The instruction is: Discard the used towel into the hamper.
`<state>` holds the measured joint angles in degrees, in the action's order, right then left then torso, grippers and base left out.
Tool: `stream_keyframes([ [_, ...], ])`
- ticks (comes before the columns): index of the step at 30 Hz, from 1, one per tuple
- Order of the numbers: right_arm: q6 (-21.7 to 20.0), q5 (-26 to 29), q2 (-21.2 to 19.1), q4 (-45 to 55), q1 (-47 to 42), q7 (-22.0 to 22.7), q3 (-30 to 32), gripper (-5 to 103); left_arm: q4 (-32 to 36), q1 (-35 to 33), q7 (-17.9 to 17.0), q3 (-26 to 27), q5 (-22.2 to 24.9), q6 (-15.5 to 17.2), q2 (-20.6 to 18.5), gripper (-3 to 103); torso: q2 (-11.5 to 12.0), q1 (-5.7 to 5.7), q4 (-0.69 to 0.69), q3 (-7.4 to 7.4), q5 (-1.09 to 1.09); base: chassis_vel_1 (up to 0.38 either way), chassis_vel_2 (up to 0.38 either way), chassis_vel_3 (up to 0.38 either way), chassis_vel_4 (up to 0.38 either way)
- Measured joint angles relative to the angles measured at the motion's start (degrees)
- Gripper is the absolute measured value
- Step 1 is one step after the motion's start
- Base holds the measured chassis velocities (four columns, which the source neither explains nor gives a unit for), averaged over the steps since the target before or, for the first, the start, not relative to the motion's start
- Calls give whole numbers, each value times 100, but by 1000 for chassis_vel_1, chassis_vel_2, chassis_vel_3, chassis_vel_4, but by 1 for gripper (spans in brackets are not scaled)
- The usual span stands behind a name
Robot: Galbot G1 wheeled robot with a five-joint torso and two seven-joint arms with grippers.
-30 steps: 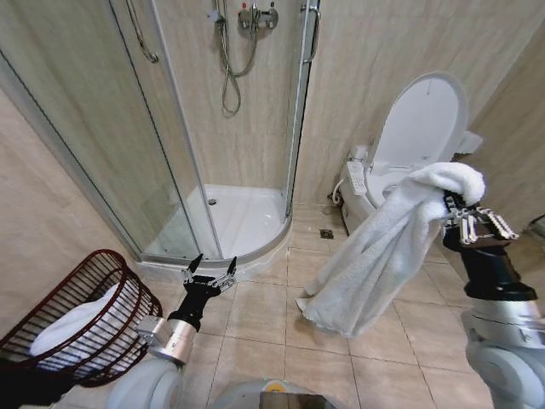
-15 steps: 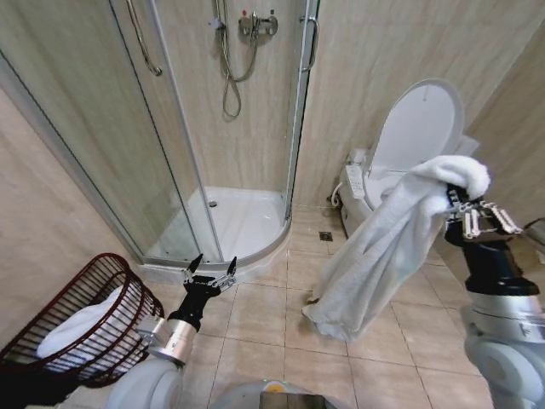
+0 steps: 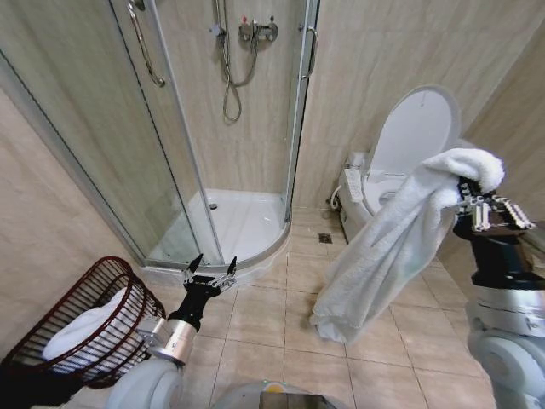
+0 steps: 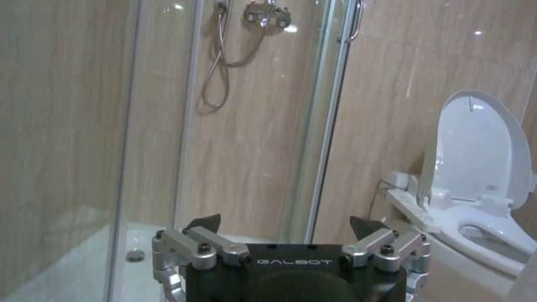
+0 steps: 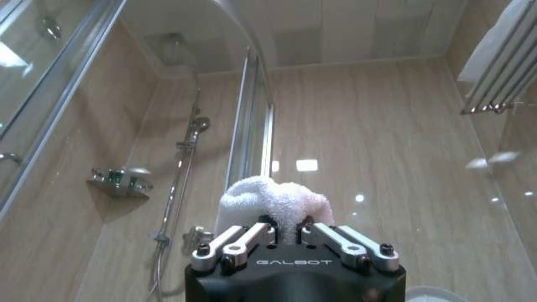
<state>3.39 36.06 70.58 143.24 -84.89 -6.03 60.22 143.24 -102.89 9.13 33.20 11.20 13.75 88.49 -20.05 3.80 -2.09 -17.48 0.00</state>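
Head view: the right gripper (image 3: 479, 203) is raised at the right of the room, in front of the toilet (image 3: 409, 153), and is clamped on the top fold of the white towel (image 3: 392, 247). The towel hangs from it in a long drape, slanting down and to the left, its lower end near the tiled floor (image 3: 272, 324) but not seen to touch it. The hamper (image 3: 128, 285) stands on the floor at the far left, by the wall and beside the shower enclosure (image 3: 221, 170), well apart from the held towel. White cloth (image 3: 81, 328) already lies inside it. Judgement: the pick-up is done; the carry across to the hamper and the release are left, so the task is roughly at its midpoint. The left gripper (image 3: 209, 274) is held low between hamper and towel, forearm angled up and forward, fingers spread wide, holding nothing.

Left wrist view: the left gripper (image 4: 285, 225) shows both fingertips well apart, with nothing between them, pointing toward the shower glass and toilet (image 4: 474, 189).

Right wrist view: the right gripper (image 5: 283, 231) points upward, fingers drawn narrow on a bunched wad of towel (image 5: 268, 201) that stands up between them.
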Motion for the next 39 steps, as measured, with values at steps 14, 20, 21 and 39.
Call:
stream_keyframes([
  [14, 137, -47, 22, -1, 125, -145, -282, 12, 0, 0, 0, 0, 0, 0, 0, 100, -325, 116, 0, -211, 0, 0, 0, 0, 0],
  [20, 142, -34, -45, -1, 206, -149, -310, 12, 0, 0, 0, 0, 0, 0, 0, 100, -458, 168, 0, -289, 0, 0, 0, 0, 0],
  [21, 142, -31, -72, -1, 222, -149, -310, 12, 0, 0, 0, 0, 0, 0, 0, 100, -501, 188, 0, -313, 0, 0, 0, 0, 0],
  [39, 183, 46, -87, -1, 195, -258, -357, 12, 0, 0, 0, 0, 0, 0, 0, 100, -929, 351, 0, -578, 0, 0, 0, 0, 0],
])
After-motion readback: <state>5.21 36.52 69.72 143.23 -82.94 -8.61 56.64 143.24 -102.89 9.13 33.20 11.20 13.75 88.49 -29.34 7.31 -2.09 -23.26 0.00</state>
